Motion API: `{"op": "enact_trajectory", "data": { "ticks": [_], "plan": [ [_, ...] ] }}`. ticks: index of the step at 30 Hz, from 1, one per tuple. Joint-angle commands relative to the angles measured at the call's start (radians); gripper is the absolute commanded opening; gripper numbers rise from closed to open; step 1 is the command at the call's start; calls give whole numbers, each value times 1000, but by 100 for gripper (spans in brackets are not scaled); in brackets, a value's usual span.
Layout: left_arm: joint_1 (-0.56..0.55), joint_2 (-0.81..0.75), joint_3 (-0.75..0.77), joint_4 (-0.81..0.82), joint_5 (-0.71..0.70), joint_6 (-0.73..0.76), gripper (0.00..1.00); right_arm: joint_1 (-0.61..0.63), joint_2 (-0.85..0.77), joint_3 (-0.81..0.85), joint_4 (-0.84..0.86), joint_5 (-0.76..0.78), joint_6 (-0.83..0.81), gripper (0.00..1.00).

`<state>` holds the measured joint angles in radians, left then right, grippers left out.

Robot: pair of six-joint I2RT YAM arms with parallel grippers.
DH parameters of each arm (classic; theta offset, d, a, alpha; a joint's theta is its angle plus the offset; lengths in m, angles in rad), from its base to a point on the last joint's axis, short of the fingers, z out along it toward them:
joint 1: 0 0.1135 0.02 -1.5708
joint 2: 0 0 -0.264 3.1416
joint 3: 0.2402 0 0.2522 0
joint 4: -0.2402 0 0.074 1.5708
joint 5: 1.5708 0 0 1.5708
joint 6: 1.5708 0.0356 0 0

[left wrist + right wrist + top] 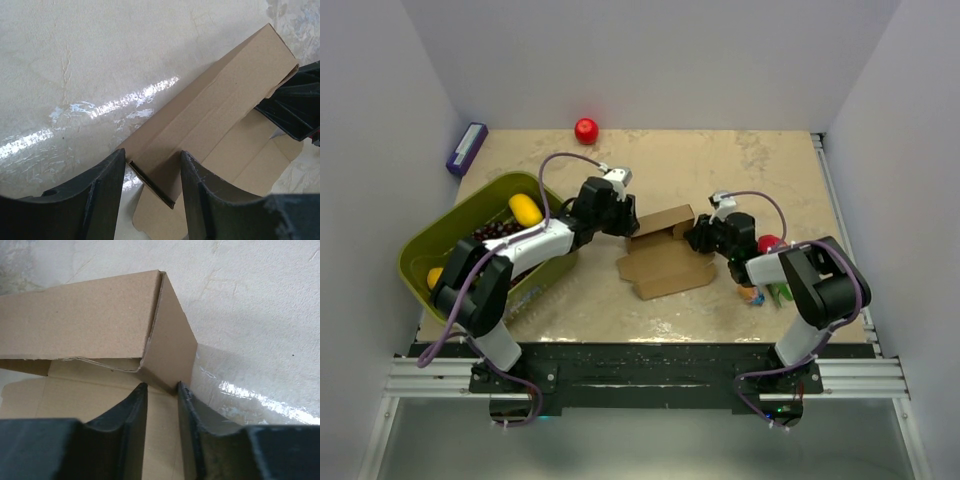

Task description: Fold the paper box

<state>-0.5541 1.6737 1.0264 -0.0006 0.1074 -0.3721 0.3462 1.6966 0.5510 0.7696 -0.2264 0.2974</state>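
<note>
The paper box (665, 265) is brown cardboard lying mid-table, its base flat and its far long wall folded up into a slim hollow strip (215, 100). My left gripper (628, 222) is at the strip's left end. In the left wrist view its jaws (150, 167) are part shut and grip the strip's end between them. My right gripper (696, 236) is at the strip's right end. In the right wrist view its fingertips (161, 388) are drawn in narrow against the lower corners of the strip's end face (170, 345).
An olive-green basket (450, 240) with a yellow fruit (525, 208) and dark grapes stands at the left under my left arm. A red ball (586, 130) lies at the back and a purple object (467, 148) at the back left. Small red and green toys (770, 243) lie by my right arm.
</note>
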Motion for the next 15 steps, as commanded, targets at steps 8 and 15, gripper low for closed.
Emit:
{"op": "enact_trajectory", "data": {
  "ticks": [8,15],
  "plan": [
    [-3,24,60,-53,17,50,61,45,-23,53,-30,-33,-17,15],
    [-3,12,93,-88,38,81,79,66,-89,53,-141,-40,2,9]
  ]
}}
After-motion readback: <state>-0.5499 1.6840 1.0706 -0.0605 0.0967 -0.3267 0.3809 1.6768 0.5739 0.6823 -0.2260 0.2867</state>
